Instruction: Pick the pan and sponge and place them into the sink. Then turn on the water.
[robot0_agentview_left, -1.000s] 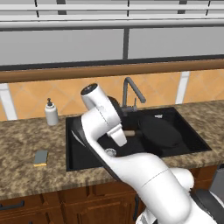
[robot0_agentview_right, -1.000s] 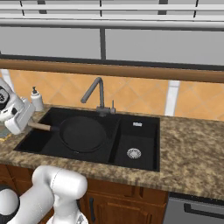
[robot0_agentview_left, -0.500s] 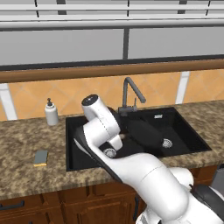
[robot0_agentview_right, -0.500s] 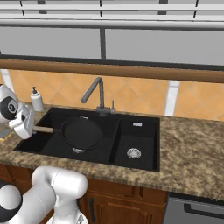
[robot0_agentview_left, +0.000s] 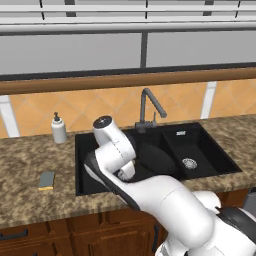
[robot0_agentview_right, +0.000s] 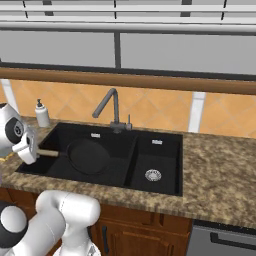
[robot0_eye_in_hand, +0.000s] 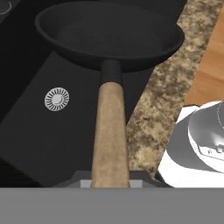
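Observation:
My gripper (robot0_agentview_right: 36, 152) is shut on the light-brown handle of the black pan (robot0_agentview_right: 90, 156), which hangs over the left basin of the black sink (robot0_agentview_right: 161, 150). In the hand view the handle runs up from my gripper (robot0_eye_in_hand: 110, 180) to the pan (robot0_eye_in_hand: 109, 35), with the sink (robot0_eye_in_hand: 26, 135) floor and a silver drain (robot0_eye_in_hand: 57, 99) below. From the left, my arm covers much of the pan (robot0_agentview_left: 157, 159). The grey-blue sponge (robot0_agentview_left: 46, 180) lies flat on the counter left of the sink (robot0_agentview_left: 202, 145). No water runs from the faucet (robot0_agentview_right: 111, 107).
A white soap dispenser (robot0_agentview_left: 59, 128) stands at the back left of the counter, also seen as the dispenser (robot0_agentview_right: 42, 114) from the right. Speckled brown counter (robot0_agentview_right: 220, 165) stretches right of the sink. My own white arm (robot0_agentview_left: 150, 200) fills the foreground.
My hand has carried the pan leftward over the sink, from near the divider towards the left basin's left side, and slightly lower. The sponge has not moved.

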